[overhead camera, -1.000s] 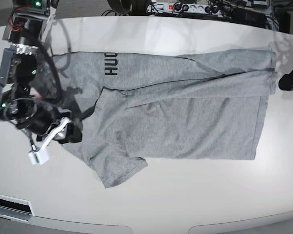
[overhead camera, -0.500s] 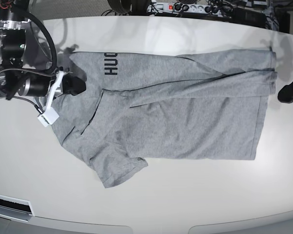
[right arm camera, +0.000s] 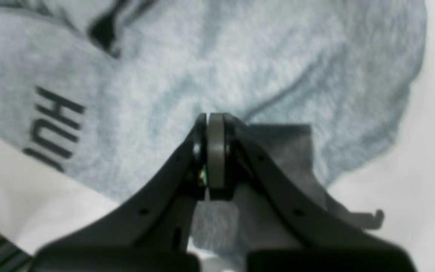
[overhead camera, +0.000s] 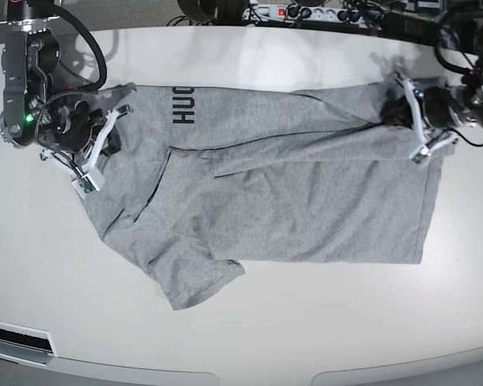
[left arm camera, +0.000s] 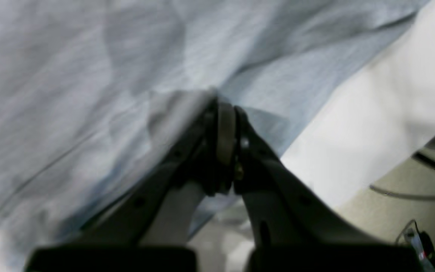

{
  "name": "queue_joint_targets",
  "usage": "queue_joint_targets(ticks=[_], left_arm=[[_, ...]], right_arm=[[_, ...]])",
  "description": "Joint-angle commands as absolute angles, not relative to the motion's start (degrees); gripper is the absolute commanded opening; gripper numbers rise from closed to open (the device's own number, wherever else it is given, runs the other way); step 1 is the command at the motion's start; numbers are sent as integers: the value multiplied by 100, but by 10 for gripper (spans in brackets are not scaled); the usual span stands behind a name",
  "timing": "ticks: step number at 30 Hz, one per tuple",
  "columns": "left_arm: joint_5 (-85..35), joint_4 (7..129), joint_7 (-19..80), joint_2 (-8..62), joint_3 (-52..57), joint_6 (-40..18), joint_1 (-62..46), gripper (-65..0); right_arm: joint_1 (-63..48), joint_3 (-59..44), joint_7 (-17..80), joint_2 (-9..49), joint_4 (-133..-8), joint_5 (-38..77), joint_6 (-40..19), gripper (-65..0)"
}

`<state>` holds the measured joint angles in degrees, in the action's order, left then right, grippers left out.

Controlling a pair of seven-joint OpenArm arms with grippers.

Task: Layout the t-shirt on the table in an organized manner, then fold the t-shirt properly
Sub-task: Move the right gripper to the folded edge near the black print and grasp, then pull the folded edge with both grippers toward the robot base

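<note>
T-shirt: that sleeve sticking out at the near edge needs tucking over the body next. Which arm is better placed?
Right. Its pincer sits at the collar end of the t-shirt, the same end as the sleeve. The left pincer is shut at the far hem corner.

The scene was evenly and brightly lit from above. Soft glare was seen on the glossy surface [overhead camera: 306, 338], and short, soft shadows were cast beside the arms. Both wrist views were blurred; the fingers [right arm camera: 215, 151] were rendered dark and out of focus, and the t-shirt [left arm camera: 89, 75] looked smeared.
</note>
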<state>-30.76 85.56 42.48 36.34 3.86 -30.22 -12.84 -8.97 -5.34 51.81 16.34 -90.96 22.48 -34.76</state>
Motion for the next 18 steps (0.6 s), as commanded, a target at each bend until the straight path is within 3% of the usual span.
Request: queue_joint_targets(ticks=[1, 6, 14, 18], left_arm=[[-3037, 8552, 4069, 3769, 467, -2812, -1216, -650], [-2722, 8208, 3876, 3588, 467, -2580, -1151, -650], [-2523, 7776, 3450, 3535, 467, -2593, -1155, -650], [-2338, 7450, 3614, 3559, 467, -3017, -1157, -650]], right_arm=[[-856, -556, 5087, 1702, -9111, 2303, -3494, -650], [-869, -554, 4493, 1728, -8718, 2088, -3603, -650], [-891, -554, 4460, 1730, -8593, 1918, -3599, -650], [-891, -556, 4534, 1813, -8324, 1800, -3533, -650]])
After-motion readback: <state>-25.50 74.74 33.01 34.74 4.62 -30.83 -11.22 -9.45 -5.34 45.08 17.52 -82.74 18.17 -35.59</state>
